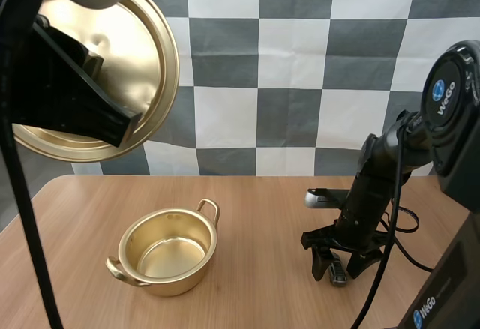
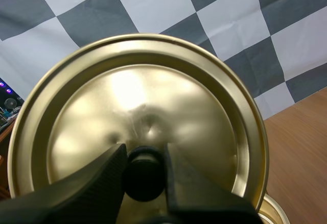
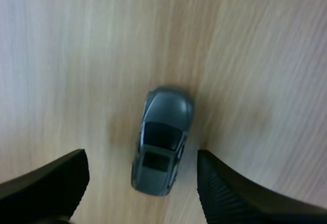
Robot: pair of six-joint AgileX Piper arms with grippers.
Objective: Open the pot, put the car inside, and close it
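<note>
Near the table's (image 1: 262,209) near right corner, the right gripper (image 1: 337,263) hangs spread wide over the grey car (image 3: 162,141), one finger off each flank. The car's long axis runs between them, nose seemingly away from the wrist. A WeGo label (image 1: 444,93) marks that arm. Bare wood separates the car from the open pot (image 1: 166,250), left of middle. High above, the left gripper (image 2: 144,152) pinches the lid (image 2: 153,96) by its knob (image 2: 144,178).

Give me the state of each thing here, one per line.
Pot: open, empty, upright.
Lid: off the pot, held aloft by its knob.
Car: on its wheels on the table, ungripped.
Left pincer: shut on the lid's knob.
Right pincer: open, astride the car.
</note>
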